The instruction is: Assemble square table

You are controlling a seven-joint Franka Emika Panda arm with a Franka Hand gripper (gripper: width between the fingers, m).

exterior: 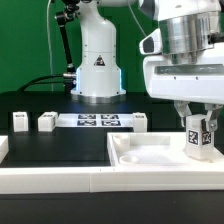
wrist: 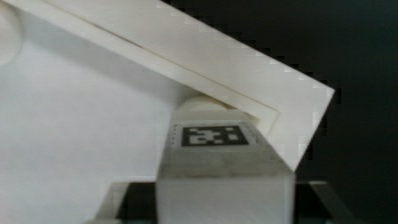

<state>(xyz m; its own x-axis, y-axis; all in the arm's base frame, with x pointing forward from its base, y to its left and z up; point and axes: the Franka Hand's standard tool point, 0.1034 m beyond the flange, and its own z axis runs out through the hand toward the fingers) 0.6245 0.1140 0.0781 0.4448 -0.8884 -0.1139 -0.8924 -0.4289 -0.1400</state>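
I am holding a leg (exterior: 200, 140) clamped in the jaws above what seems the tabletop's (exterior: 150, 155) corner at the exterior view's right, aiming to keep it upright and centred while seating it.

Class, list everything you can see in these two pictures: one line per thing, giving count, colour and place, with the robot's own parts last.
tabletop: one, white, on the table, front, towards the exterior view's right.
held leg: one, white with a tag, in the gripper, above the tabletop's corner.
loose legs: three, white, in a back row; two on the exterior view's left of the marker board, one on its right.
marker board: one, white with black tags, flat, back middle.
border wall: one, white, along the front.
table: one, black.
backdrop: one, green, behind.
robot arm base: one, white, behind the marker board.
gripper: one, shut on the held leg.
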